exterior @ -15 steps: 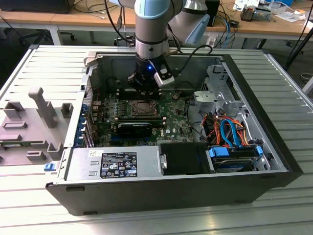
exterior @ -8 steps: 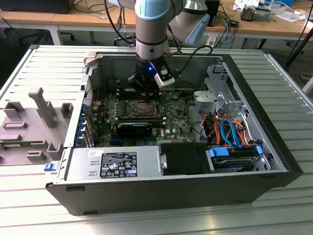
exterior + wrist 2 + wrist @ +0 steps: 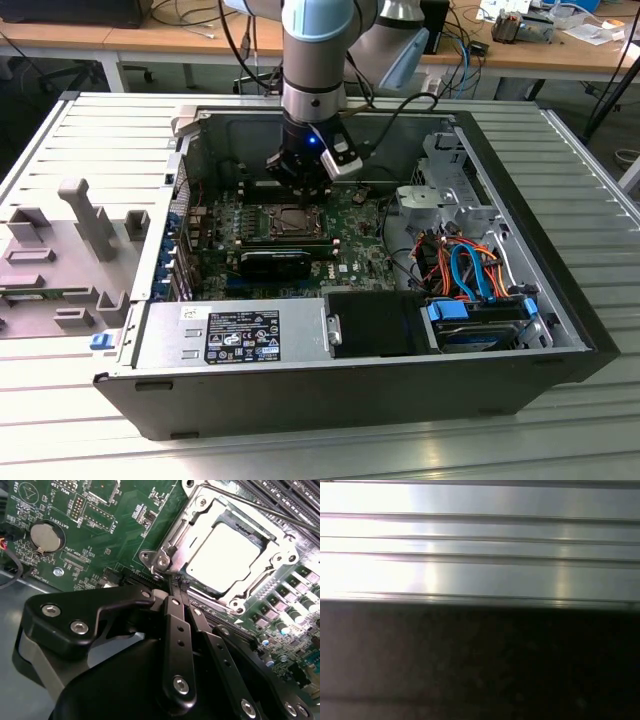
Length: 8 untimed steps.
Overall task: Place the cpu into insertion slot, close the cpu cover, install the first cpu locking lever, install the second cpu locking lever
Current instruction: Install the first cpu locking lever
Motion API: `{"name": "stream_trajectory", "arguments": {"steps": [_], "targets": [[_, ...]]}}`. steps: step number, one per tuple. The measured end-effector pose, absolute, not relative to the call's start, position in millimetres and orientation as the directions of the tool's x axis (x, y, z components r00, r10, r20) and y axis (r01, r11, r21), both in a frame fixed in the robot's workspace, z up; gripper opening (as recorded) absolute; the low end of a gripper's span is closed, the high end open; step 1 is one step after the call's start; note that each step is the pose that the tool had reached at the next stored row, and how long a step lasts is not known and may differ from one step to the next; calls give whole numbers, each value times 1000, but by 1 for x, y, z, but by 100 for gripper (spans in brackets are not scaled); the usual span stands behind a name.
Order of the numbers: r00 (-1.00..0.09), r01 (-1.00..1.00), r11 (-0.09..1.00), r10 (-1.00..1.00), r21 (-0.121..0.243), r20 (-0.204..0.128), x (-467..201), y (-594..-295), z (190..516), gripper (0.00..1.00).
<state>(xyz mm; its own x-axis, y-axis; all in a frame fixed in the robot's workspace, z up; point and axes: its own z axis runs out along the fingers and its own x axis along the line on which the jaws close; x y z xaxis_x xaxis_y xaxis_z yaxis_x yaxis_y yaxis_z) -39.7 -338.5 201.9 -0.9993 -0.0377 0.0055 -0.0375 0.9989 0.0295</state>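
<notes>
Both my fingers were pressed together, holding nothing — tips at the corner of the cpu cover, the cpu lay just beyond.

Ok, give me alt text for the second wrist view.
A black pincer, its fingers together, touches the corner of the cpu cover, which lies closed over the silvery cpu on a green motherboard.
</notes>
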Motion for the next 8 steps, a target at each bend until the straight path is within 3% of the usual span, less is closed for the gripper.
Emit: {"name": "stream_trajectory", "arguments": {"steps": [8], "targets": [[-999, -41, 997, -41, 58, 4, -40, -334, 205, 11]]}}
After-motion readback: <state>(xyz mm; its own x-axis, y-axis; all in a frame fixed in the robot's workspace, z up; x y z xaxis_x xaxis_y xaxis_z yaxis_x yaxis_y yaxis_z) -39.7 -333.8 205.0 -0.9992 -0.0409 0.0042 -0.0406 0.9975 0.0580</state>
